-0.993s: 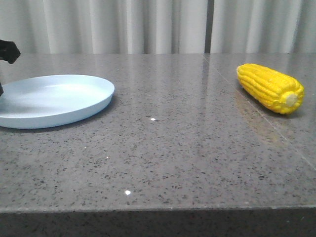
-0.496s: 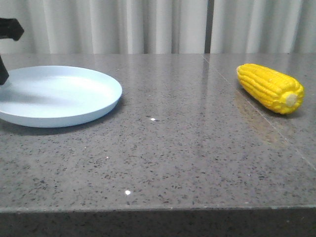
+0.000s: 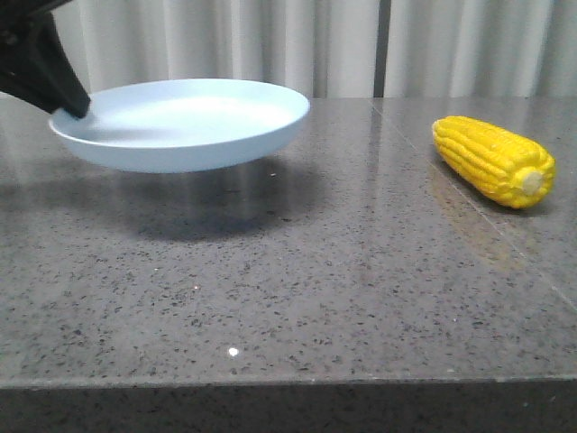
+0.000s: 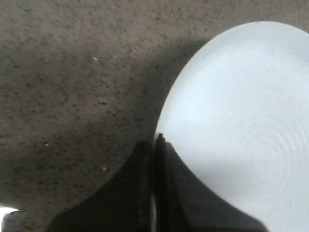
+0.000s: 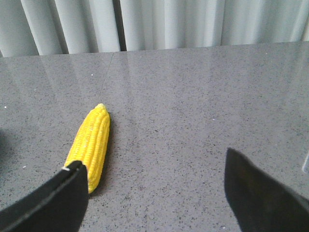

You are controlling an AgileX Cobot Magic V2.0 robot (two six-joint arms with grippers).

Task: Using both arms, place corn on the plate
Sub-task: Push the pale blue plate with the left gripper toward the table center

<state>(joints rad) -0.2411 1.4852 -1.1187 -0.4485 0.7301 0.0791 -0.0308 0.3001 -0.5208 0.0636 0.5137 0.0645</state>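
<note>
The pale blue plate (image 3: 185, 122) hangs above the grey table, left of centre, with its shadow on the stone below. My left gripper (image 3: 65, 106) is shut on the plate's left rim; in the left wrist view my left gripper (image 4: 155, 145) clamps the edge of the plate (image 4: 241, 121). The yellow corn (image 3: 493, 161) lies on the table at the far right, pale stub end toward the front. My right gripper (image 5: 154, 174) is open and empty, with the corn (image 5: 90, 145) lying just beside one finger (image 5: 53, 203). The right gripper is out of the front view.
The grey speckled stone table (image 3: 297, 289) runs to a front edge near the bottom of the front view. Pale curtains (image 3: 297, 45) hang behind it. A seam in the stone (image 3: 469, 207) runs past the corn.
The plate has gone from resting on the table at the far left to being lifted off it and carried right, toward the middle. The corn has not moved.
</note>
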